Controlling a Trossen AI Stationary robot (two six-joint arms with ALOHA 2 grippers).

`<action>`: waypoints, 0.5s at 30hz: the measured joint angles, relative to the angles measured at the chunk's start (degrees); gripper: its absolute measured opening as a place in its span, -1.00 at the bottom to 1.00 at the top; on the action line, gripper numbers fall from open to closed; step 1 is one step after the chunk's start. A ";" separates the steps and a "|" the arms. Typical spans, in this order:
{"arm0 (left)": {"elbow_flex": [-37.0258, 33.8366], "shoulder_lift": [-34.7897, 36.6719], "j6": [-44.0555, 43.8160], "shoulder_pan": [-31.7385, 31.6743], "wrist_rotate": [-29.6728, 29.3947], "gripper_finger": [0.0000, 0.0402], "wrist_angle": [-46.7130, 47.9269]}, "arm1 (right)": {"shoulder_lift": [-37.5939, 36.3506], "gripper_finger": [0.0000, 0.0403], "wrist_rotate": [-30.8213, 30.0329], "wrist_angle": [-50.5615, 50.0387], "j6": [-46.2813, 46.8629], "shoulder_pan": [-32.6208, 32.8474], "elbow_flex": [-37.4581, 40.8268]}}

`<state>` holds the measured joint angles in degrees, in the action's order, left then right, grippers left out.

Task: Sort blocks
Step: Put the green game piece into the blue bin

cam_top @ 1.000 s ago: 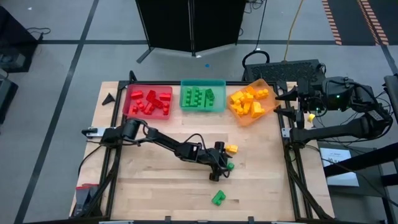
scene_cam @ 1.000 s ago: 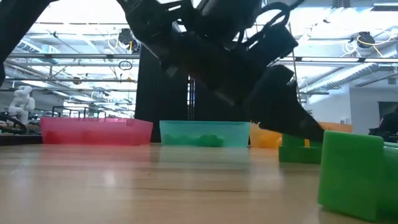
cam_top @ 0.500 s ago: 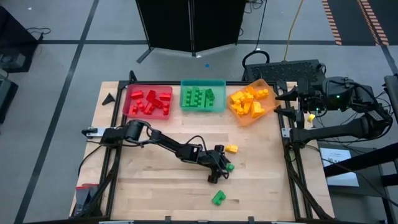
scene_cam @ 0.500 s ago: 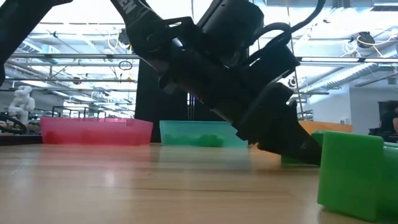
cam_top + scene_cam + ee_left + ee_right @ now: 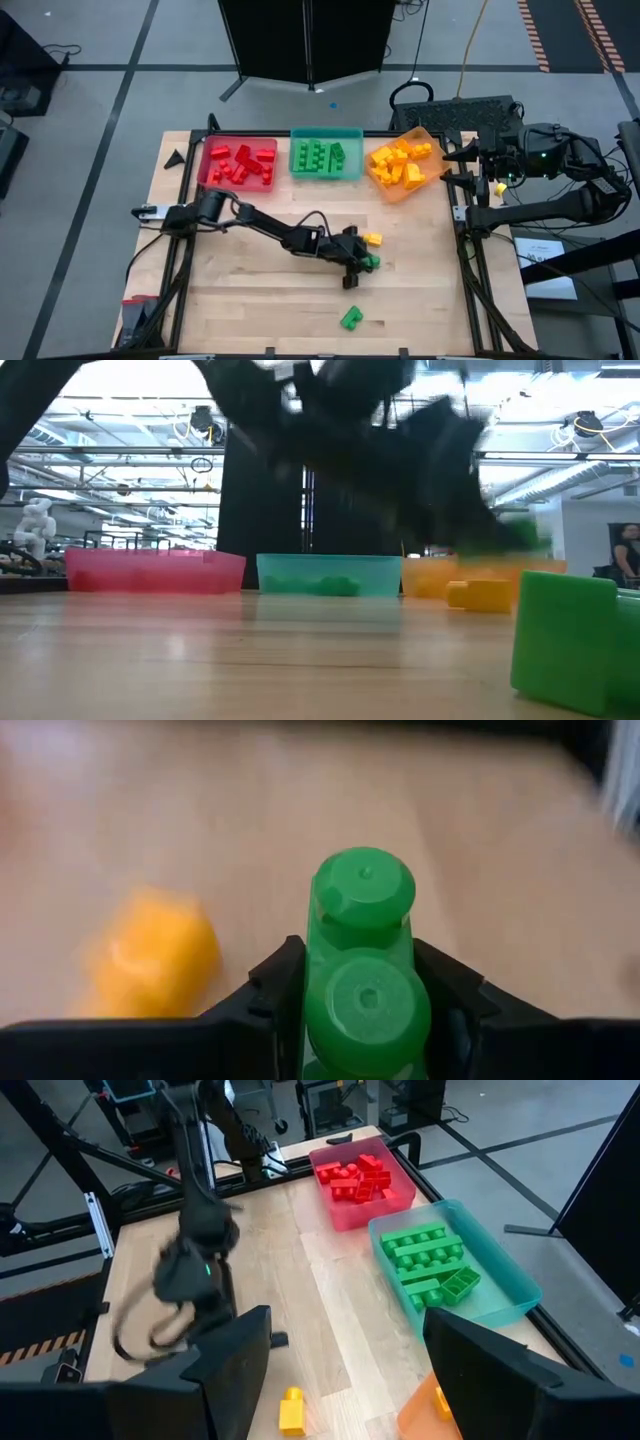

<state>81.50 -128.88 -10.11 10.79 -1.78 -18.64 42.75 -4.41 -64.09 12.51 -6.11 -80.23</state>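
My left gripper is near the middle of the table, shut on a small green block with two studs showing. Beside it a yellow block lies flat on the wood, also seen in the left wrist view. Another green block lies near the front edge and looms large in the low view. My right gripper waits open beyond the table's right edge, holding nothing. My left gripper pinches the green block's two long sides between its two fingers. The fingers lie across the block. In the low view the block is lifted clear of the table.
Three trays stand along the far edge: a red tray with red blocks, a teal tray with green blocks, an orange tray with yellow blocks. Bare wood lies left of and in front of the left arm.
My left gripper has shut on the green block, which lay on the table between its open fingers, and has risen with it. The block is now lifted clear of the wood. The yellow block stays where it was.
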 joint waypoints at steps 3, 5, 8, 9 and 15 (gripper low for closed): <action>0.29 4.87 0.02 -0.96 -3.63 -0.32 0.24 | 0.01 0.28 -0.01 0.63 -0.08 0.02 0.00; 0.31 8.08 0.18 -2.34 -7.82 -0.32 2.52 | 0.00 0.28 -0.01 0.99 -0.08 0.00 0.00; 0.30 12.57 3.06 -6.04 -16.06 -0.32 7.17 | -0.01 0.28 -0.01 1.52 -0.11 0.00 0.00; 0.30 13.72 3.50 -7.60 -18.18 -0.32 8.68 | 0.01 0.28 -0.01 1.84 -0.15 0.02 0.00; 0.24 16.48 1.26 -19.65 -19.94 -0.32 16.41 | -0.01 0.28 -0.04 4.37 -1.69 0.01 0.00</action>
<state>81.73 -112.39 -8.85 -8.86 -21.72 -2.24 42.74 -4.45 -59.72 10.82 -6.09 -80.23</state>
